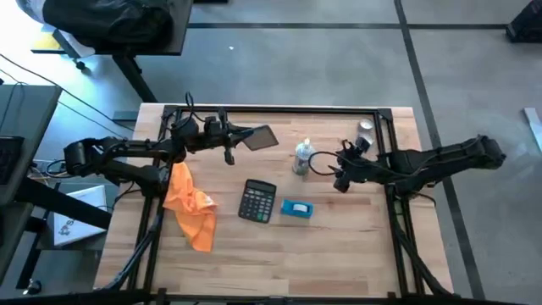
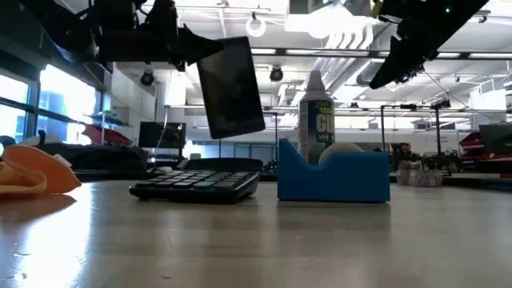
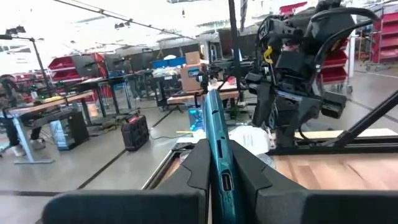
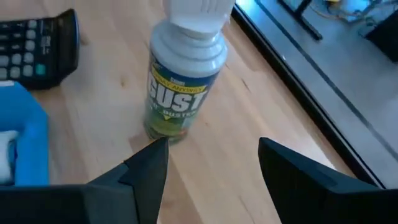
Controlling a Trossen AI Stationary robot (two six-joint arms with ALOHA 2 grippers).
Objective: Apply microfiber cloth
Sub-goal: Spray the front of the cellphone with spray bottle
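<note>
The orange microfiber cloth [image 1: 188, 203] lies crumpled on the table's left part, also seen at the left of the low view [image 2: 32, 172]; no gripper touches it. My left gripper [image 1: 240, 135] is above the table's far middle, shut on a flat teal slab [image 1: 261, 138]. My right gripper [image 4: 211, 168] is open, its fingers just right of a white-capped duster can [image 4: 186, 74] that stands upright on the table; they do not touch it. A black calculator [image 1: 257, 201] and a small blue box [image 1: 296, 208] lie near the middle. My left gripper pinches the teal slab's left edge between its two fingers, which come level from the table's left. The slab stands on edge between them and runs on past the fingertips. It is lifted clear of the table, tilted, beyond the calculator [image 2: 196, 182].
A black frame rail [image 1: 279, 110] runs along the table's far edge and down both sides. A small metal can [image 1: 364, 129] stands at the far right. Bare wood lies along the near edge.
</note>
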